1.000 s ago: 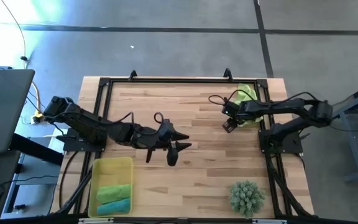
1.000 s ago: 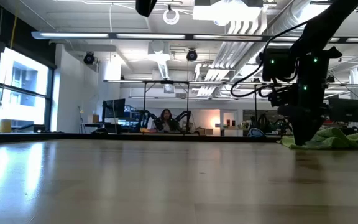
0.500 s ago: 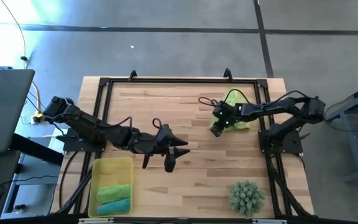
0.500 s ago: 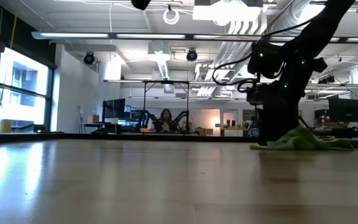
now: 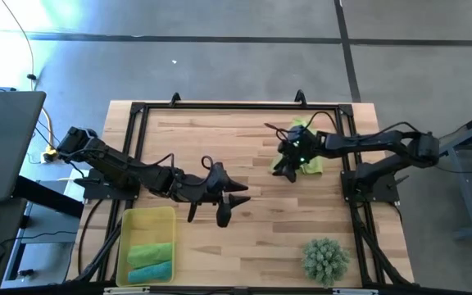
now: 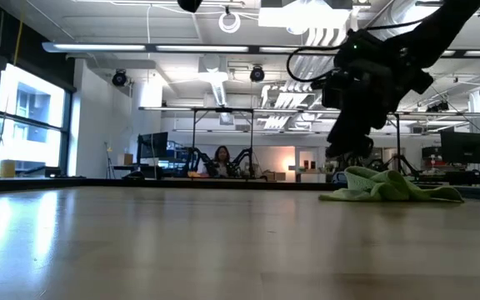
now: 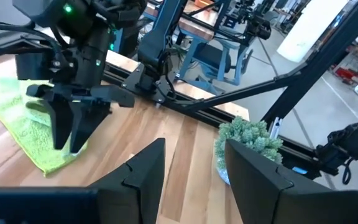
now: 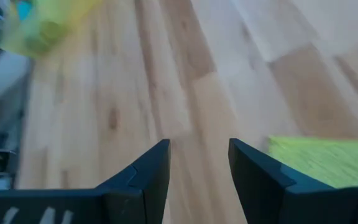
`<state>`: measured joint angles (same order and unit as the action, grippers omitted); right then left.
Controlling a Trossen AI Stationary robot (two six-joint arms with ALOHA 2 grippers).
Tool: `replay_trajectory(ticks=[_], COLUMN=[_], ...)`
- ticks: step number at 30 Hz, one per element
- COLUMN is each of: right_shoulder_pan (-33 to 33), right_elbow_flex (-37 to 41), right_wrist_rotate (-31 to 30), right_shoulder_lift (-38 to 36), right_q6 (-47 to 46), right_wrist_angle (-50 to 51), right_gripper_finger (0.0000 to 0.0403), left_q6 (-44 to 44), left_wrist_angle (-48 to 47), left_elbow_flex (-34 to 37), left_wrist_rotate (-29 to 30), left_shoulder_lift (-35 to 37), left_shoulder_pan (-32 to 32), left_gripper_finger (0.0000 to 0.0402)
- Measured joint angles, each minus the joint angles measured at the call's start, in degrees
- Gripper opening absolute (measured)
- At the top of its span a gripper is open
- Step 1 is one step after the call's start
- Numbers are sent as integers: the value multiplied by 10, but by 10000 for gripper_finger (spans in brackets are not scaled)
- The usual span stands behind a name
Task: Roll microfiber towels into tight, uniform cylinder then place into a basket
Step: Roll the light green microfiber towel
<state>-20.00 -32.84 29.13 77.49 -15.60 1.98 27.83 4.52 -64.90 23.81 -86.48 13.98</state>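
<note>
Open wood lies across the table (image 5: 244, 238) centre and toward 6 o'clock. The loose lime towel (image 5: 310, 147) lies crumpled near the 2 o'clock corner; the right gripper (image 5: 283, 170) hangs released over its inner edge. The left gripper (image 5: 234, 200) waits mid-table, jaws parted and empty. Two rolled towels (image 5: 150, 260) lie in the basket (image 5: 147, 218) at 7 o'clock, the plant (image 5: 326, 259) at 5. Only the low view shows a person (image 6: 222, 162) far behind.

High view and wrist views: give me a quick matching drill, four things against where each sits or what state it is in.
Things:
1. loose green towel
2. basket
3. spiky plant
4. right gripper

Places or states:
A. near-right part of the table
B. far-right part of the table, crumpled
C. jaws open, empty, beside the loose towel
D. near-left corner, holding a green and a teal roll

Pairs: 1-B, 2-D, 3-A, 4-C
</note>
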Motion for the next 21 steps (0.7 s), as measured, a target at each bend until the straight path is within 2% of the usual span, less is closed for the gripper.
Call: replay_trajectory(ticks=[3, 8, 10, 15, 21], right_shoulder_pan=[-6, -6, -6, -6, -6], right_elbow_flex=[0, 0, 0, 0, -1], right_wrist_rotate=[-52, -202, -240, -277, -322], right_shoulder_lift=[-24, -32, -32, -32, -32], right_q6=[36, 56, 53, 52, 52], right_wrist_angle=[78, 197, 220, 229, 224], right_gripper_finger=[155, 155, 155, 155, 155], left_q6=[-17, -55, -62, -72, -109], left_wrist_angle=[-2, -4, -9, -40, -39], left_elbow_flex=[0, 0, 0, 0, 1], left_wrist_rotate=[0, 6, 27, 44, -25], left_shoulder_lift=[0, 0, -6, -36, -70], left_shoulder_pan=[0, -1, -3, -26, -75], left_gripper_finger=[156, 156, 156, 156, 156])
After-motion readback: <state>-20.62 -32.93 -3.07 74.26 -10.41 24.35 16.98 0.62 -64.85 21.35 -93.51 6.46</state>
